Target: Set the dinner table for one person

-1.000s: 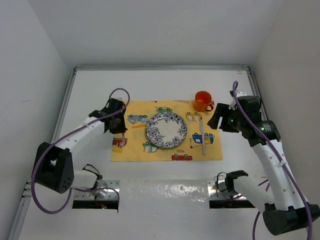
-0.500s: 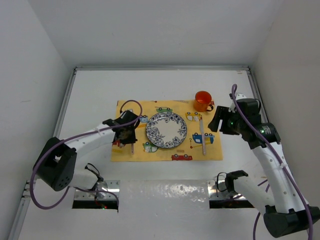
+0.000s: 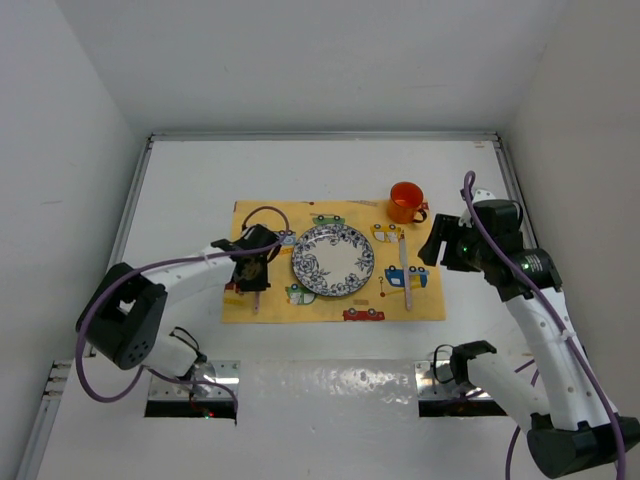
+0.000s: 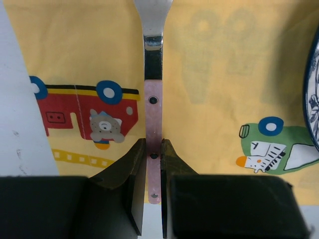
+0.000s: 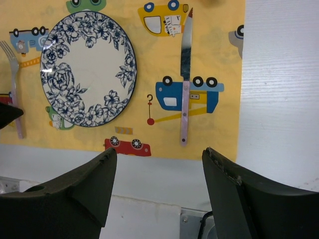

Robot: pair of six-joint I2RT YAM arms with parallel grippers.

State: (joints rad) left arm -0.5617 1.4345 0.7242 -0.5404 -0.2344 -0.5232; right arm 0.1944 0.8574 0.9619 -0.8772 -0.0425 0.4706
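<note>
From above, the white bench (image 3: pixel 180 190) fills the floor of the view between thin metal rails, smooth and plain. A yellow placemat (image 3: pixel 270 215) printed with cartoon cars lies flat in the middle of it. On the mat sit a round plate (image 3: pixel 333 260) with a blue flower rim, a knife (image 3: pixel 405 272) just to its right, and an orange mug (image 3: pixel 405 202) at the far right corner.

That view hides what my left end effector (image 3: pixel 255 280) is doing, low over the mat's left side. My left wrist camera shows it plainly. The left end effector (image 4: pixel 152 149) is clamped on the thin pink handle of a fork (image 4: pixel 154 99), one dark wedge-shaped pad on each side. The handle carries small rivets, and the neck is shiny metal. I cannot tell whether the fork touches the mat.

My right end effector (image 3: pixel 432 245) hangs past the mat's right edge. From its own camera the right end effector (image 5: pixel 157 152) stands wide apart and holds nothing. That camera also shows the knife's pink riveted handle and bright blade, the plate's glossy white centre, and the fork's tines pointing away, left of the plate.
</note>
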